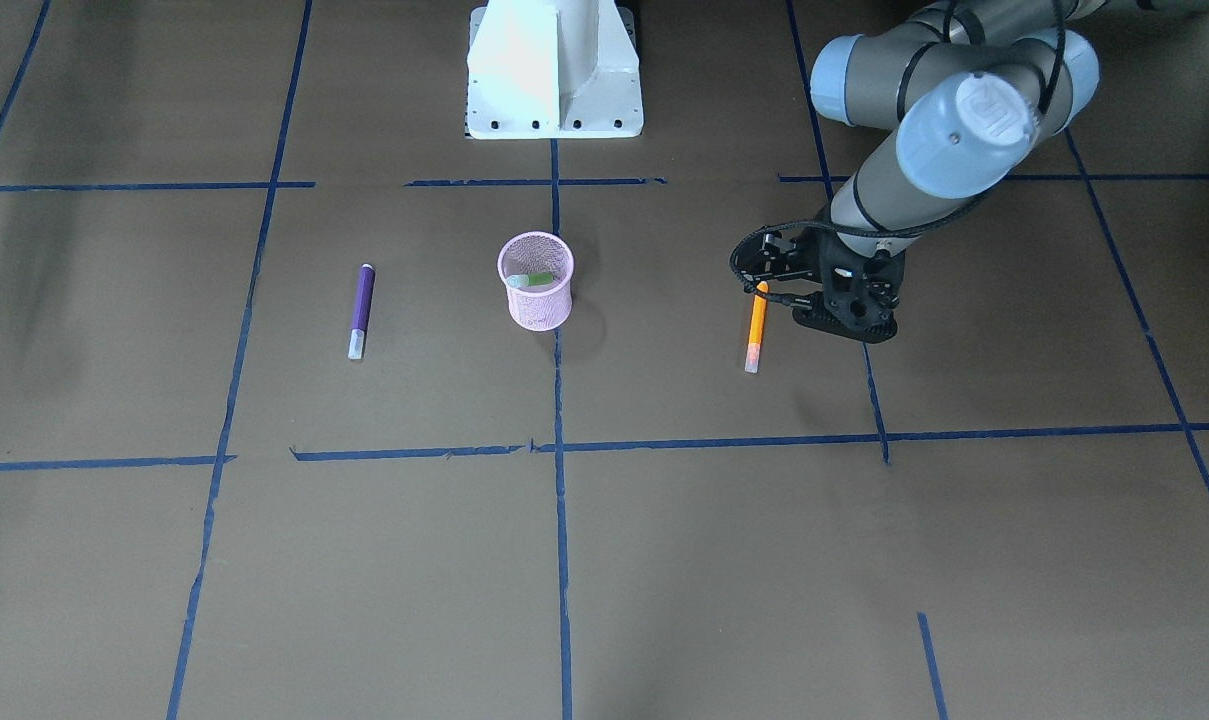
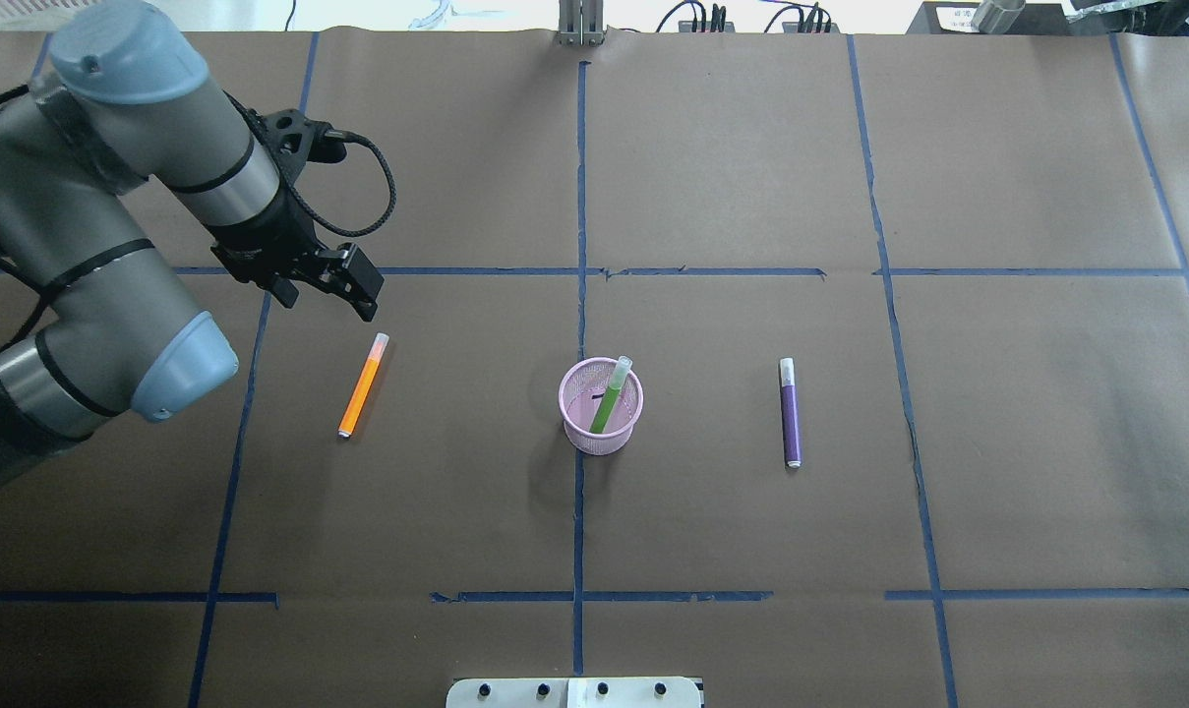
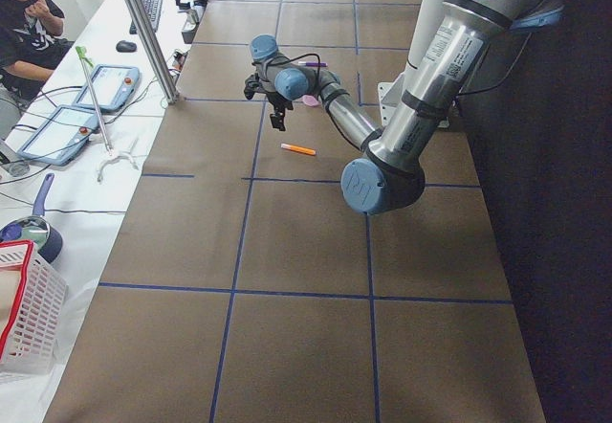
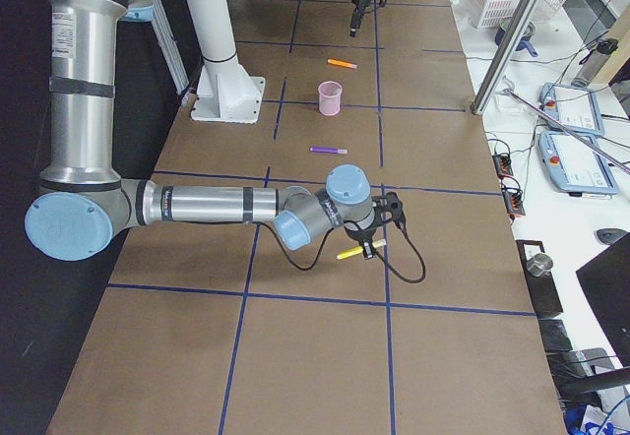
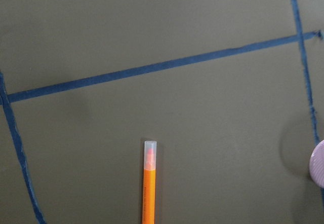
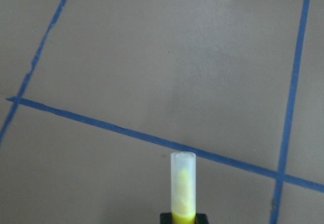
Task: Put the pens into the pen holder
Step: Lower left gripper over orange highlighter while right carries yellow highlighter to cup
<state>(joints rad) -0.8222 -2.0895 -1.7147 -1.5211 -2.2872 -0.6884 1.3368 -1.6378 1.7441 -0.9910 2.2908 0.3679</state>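
The pink mesh pen holder (image 2: 601, 433) (image 1: 539, 305) stands at the table's middle with the green pen (image 2: 609, 398) (image 1: 536, 279) leaning inside it. The orange pen (image 2: 362, 385) (image 1: 757, 325) (image 5: 149, 183) lies flat to the holder's left in the overhead view. My left gripper (image 2: 333, 295) (image 1: 844, 322) hovers open and empty just beyond its capped end. The purple pen (image 2: 791, 413) (image 1: 361, 310) lies flat on the holder's other side. My right gripper (image 4: 369, 248) is far out at the table's right end. It is shut on a yellow pen (image 6: 183, 188) (image 4: 354, 252).
Blue tape lines divide the brown table. The robot's white base (image 1: 554, 70) stands at the near edge behind the holder. A side bench with tablets (image 3: 105, 88) and a white basket (image 3: 24, 318) runs along the far edge.
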